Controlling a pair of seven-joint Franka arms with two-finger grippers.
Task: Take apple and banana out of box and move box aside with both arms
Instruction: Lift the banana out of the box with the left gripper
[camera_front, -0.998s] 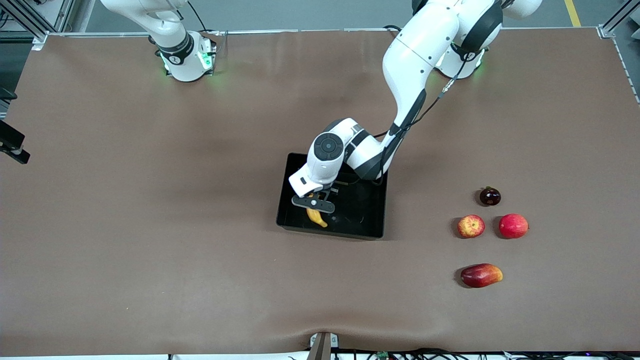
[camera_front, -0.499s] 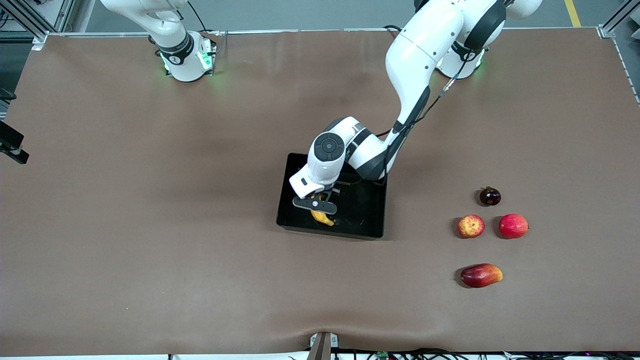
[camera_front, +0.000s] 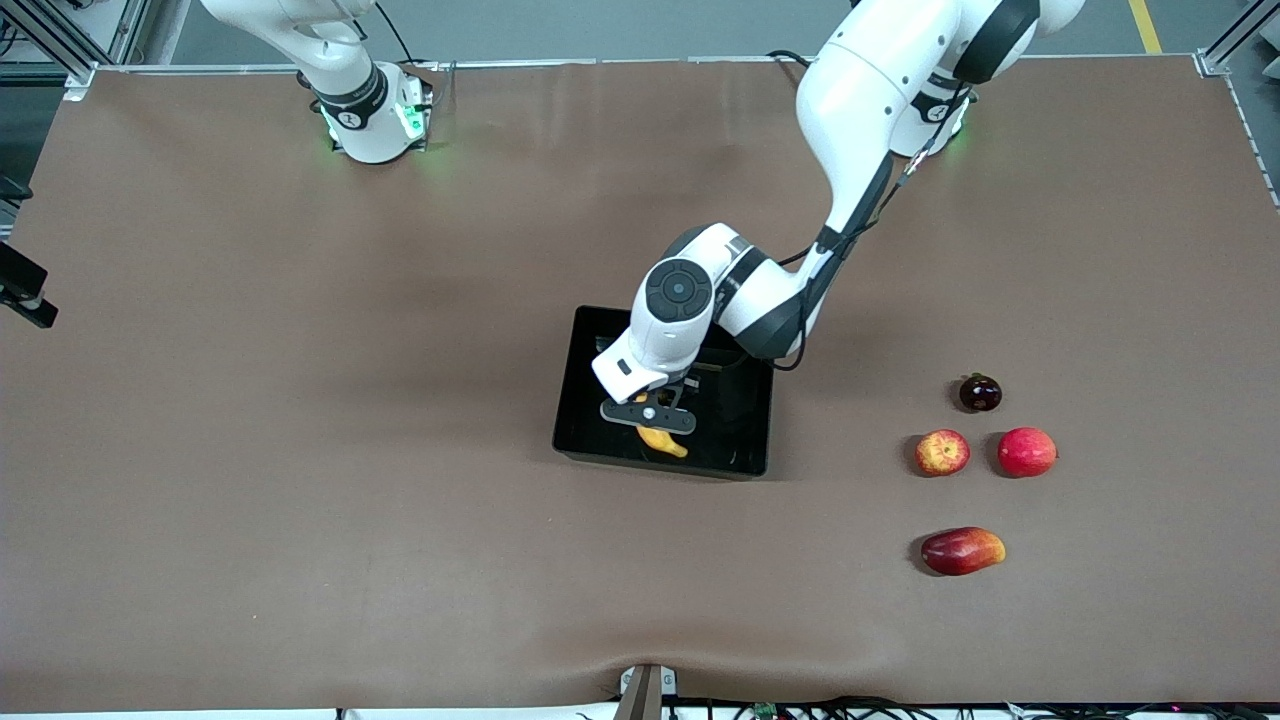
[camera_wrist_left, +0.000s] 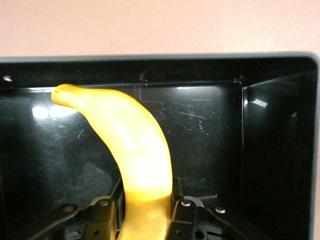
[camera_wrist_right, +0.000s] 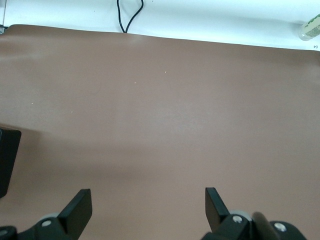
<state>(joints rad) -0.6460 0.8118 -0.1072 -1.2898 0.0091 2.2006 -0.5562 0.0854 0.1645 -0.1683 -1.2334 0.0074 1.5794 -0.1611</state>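
My left gripper (camera_front: 650, 418) hangs over the black box (camera_front: 738, 432) in the middle of the table, shut on the yellow banana (camera_front: 664, 441). In the left wrist view the banana (camera_wrist_left: 135, 145) sits squeezed between the two fingers (camera_wrist_left: 186, 210) and curves out over the glossy box floor (camera_wrist_left: 210, 130). The small apple (camera_front: 942, 452), red with yellow patches, lies on the table toward the left arm's end. My right gripper (camera_wrist_right: 148, 205) is open over bare brown table with nothing between its fingers; the front view shows only that arm's base.
Beside the apple lie a uniformly red round fruit (camera_front: 1027, 451), a dark round fruit (camera_front: 980, 393) farther from the front camera, and a red-and-yellow elongated fruit (camera_front: 962, 551) nearer to it. A black object (camera_front: 22, 295) pokes in at the right arm's end.
The left arm has shifted a little toward its own end of the box, carrying the banana with it. The fruits on the table have not moved.
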